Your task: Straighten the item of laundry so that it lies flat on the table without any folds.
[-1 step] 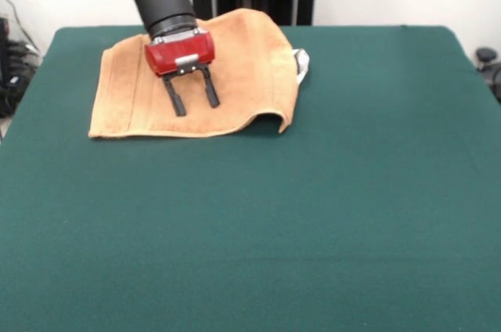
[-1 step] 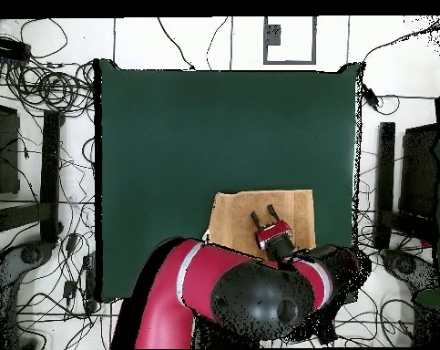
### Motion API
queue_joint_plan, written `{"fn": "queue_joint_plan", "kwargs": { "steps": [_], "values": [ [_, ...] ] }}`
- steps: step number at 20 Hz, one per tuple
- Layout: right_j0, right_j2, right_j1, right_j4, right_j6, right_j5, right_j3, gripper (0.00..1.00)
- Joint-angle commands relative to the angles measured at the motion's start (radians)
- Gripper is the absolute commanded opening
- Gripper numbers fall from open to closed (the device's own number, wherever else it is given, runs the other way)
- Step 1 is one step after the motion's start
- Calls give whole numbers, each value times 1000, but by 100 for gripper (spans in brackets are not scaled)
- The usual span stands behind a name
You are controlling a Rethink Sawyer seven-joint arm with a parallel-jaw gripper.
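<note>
- Fingers (image 1: 177,97) are two thin black prongs, spread apart with bare cloth showing between them; they grip nothing and point down at the towel, tips at or just above its surface — actual contact cannot be told.
- Gripper (image 1: 194,100) hangs from a red block on a black cylindrical wrist, slanting in from about 11 o'clock in the front view.
- Towel (image 1: 235,73) lies directly below: golden-tan terry, looped and matte, with woven border bands running along its 9 o'clock side.
- Its 3 o'clock side is not flat: the corner at roughly 4 o'clock curls up and over, and the edge there bulges into a hump.
- White tag (image 1: 301,62) peeks out past that raised edge.
- Judged handling: light, limp and grippy, so it should drape and drag rather than slide cleanly; a pinch on the curled 4 o'clock corner, pulled outward, looks the best hold.
- Desk (image 1: 313,230) is covered in dark green felt-like fabric, likely to cling to the terry.
- Towel sits toward the desk's far edge in the front view, around 11 o'clock from centre, with broad green in front of it.
</note>
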Motion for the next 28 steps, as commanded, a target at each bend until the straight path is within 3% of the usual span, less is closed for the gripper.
{"fn": "queue_joint_plan", "kwargs": {
  "steps": [1,12,15,20,28],
  "values": [
    [-20,182,96,-39,179,182,-190,100],
    [-21,181,29,14,19,82,-99,100],
    [-29,152,-25,58,-88,16,-45,100],
    [-40,129,-70,14,-62,-1,-74,100],
    [-100,193,-17,-97,36,-39,-219,100]
  ]
}}
